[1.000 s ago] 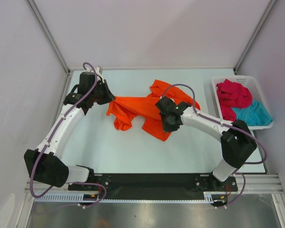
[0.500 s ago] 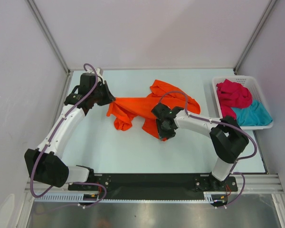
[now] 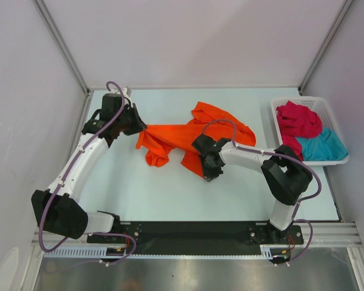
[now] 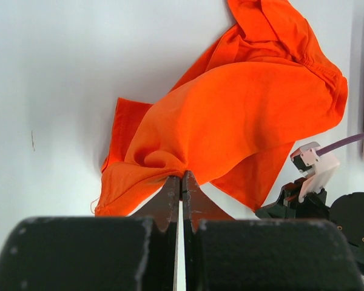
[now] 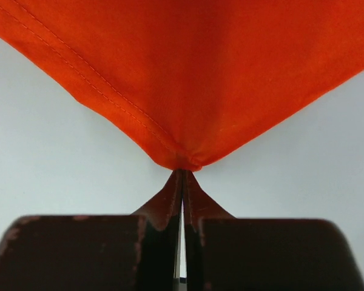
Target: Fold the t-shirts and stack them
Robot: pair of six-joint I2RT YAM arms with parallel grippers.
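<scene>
Orange t-shirt (image 5: 188,73), mostly beyond upper edge

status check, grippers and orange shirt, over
Left gripper shut on orange shirt. Right gripper shut on its near corner. Shirt bunched, not folded. Nothing in the way.

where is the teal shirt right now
In the top view, far right: the teal shirt lies at the near end of the white basket, against the red shirt.

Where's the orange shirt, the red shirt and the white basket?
orange t-shirt (image 3: 170,134), top view, its stretched middle.
red t-shirt (image 3: 298,118), top view, its crumpled middle.
basket (image 3: 327,115), top view, its right wall.
</scene>
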